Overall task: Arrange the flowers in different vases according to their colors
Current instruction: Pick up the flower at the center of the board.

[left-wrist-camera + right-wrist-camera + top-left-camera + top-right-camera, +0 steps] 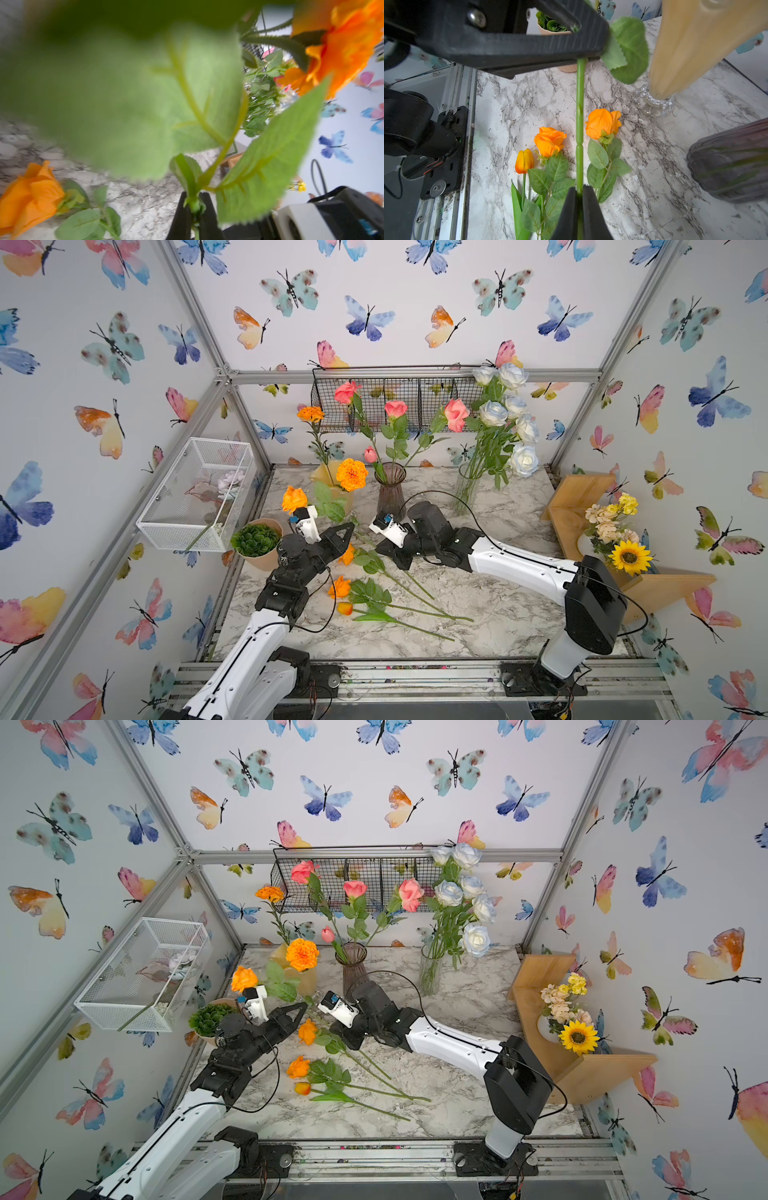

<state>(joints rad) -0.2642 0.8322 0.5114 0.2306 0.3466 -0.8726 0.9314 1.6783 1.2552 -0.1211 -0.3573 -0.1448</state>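
- Pinching the orange rose (294, 498) just below its leaves, the left gripper (194, 204) sits nearer the yellow vase (695, 41).
- Lower down the stem (579, 124), away from that vase, the right gripper (579, 193) clasps it with narrow jaws.

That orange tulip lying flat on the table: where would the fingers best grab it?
Probably on the orange tulip, at the bare stem beyond its long leaf, from straight above, straddling it: it lies flat on the marble table, uncovered there.

Arms: white link shells (519, 564), black joint housings (594, 614) | cables (437, 492): black, looped | left end effector (350, 527): black ribbed fingers (529, 48), silver screw (476, 18)
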